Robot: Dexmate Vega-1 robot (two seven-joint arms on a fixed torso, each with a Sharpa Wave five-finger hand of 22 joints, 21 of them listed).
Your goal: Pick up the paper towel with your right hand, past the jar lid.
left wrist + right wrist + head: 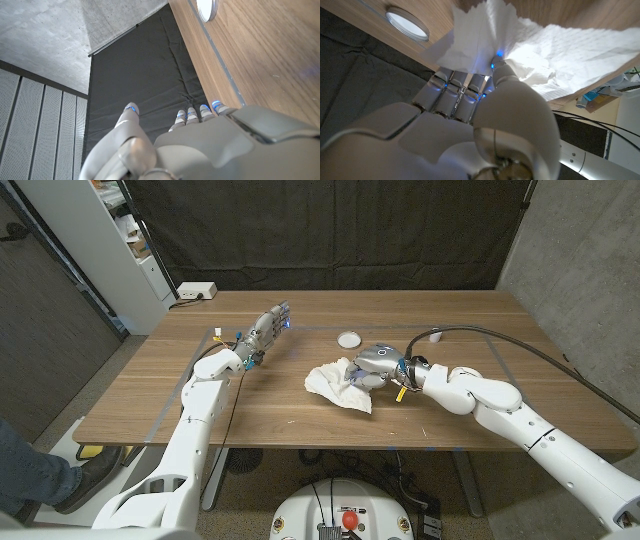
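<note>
Right hand (pixel 378 366): nearest thing in the right wrist view, its back toward the lens and its fingertips (pixel 496 65) dug into the paper towel; judged to be closing a pinch, since the sheet bunches up just where the tips meet.
Paper towel (pixel 338 383): crumpled white heap on the wooden table (pixel 300 420), about mid-table and a bit toward the robot's right, just nearer the robot than the jar lid.
Grip state: thumb and fingers look drawn together on a fold of the paper, so the hand seems to hold it; the towel is not clearly lifted, most of it lying on the wood.
Long axis: the heap runs slantwise in the head view, from its end under the hand down to a loose tail nearer the table's front edge; that tail points toward the robot's side.
Why so held: the hand comes in low from the right, a fair way to gather a soft, flat sheet by one raised crease.
Jar lid (pixel 349 338): small white disc lying flat, just beyond the towel and apart from it; also seen in the right wrist view (pixel 407 23).
Left hand (pixel 266 330): well apart on the left, fingers straight and spread, holding nothing, judged to be parked out of the way.
Risk: a thin pinch may slip or tear the paper when lifted.
</note>
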